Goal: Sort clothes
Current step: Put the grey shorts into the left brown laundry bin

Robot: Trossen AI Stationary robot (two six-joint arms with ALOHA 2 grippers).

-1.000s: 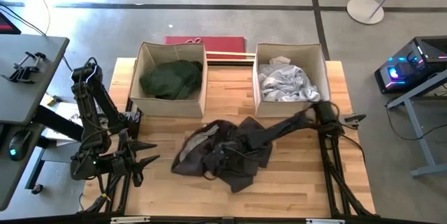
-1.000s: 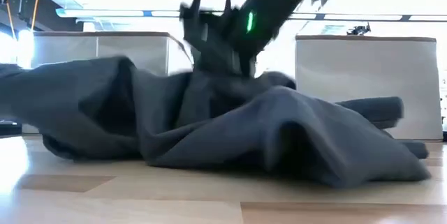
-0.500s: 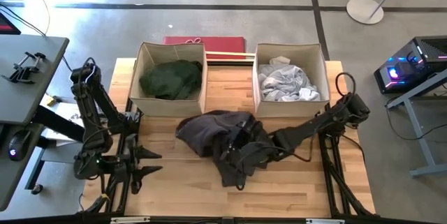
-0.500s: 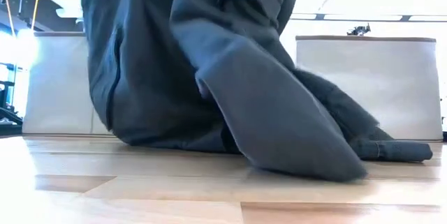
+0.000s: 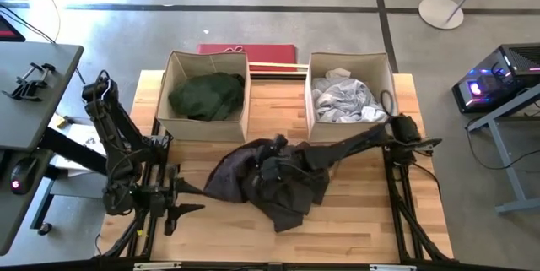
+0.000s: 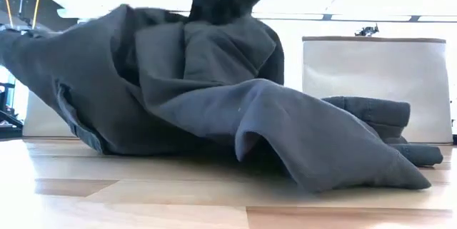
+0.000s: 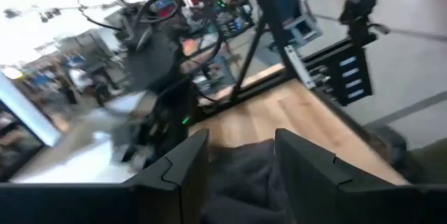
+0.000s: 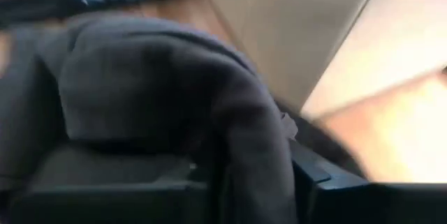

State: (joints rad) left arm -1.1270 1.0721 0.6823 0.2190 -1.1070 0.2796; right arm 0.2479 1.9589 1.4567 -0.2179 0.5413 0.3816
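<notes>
A charcoal grey garment [image 5: 291, 195] lies bunched on the wooden table in front of the two beige boxes, its lower folds on the tabletop [image 6: 335, 165]. My right gripper [image 5: 272, 168] reaches in from the table's right and is shut on it. My left gripper [image 5: 192, 202] is open and empty near the table's left edge, left of the garment, which shows between its fingers in the left wrist view [image 7: 241, 175]. A dark green garment [image 5: 207, 94] lies in the left box, and white and light grey clothes [image 5: 346, 102] lie in the right box. My right gripper pinches a bunched fold near the garment's middle [image 8: 230, 133] between its two fingers; how many layers, I cannot tell. The fingers come slanting down from the table's right. The held part is raised [image 6: 221, 15], and the rest drapes down with its edges on the table.
The left box [image 5: 169, 94] and right box [image 5: 308, 94] stand side by side at the table's far edge. A red flat thing [image 5: 247, 50] lies beyond them. Bare wood shows in front of the garment [image 5: 354, 229]. A desk [image 5: 25, 94] stands left of the table.
My right gripper lifted the charcoal garment high off the table, bunching it, then lowered it part way; its lower folds now rest on the wood. My left gripper has moved a little toward the garment.
</notes>
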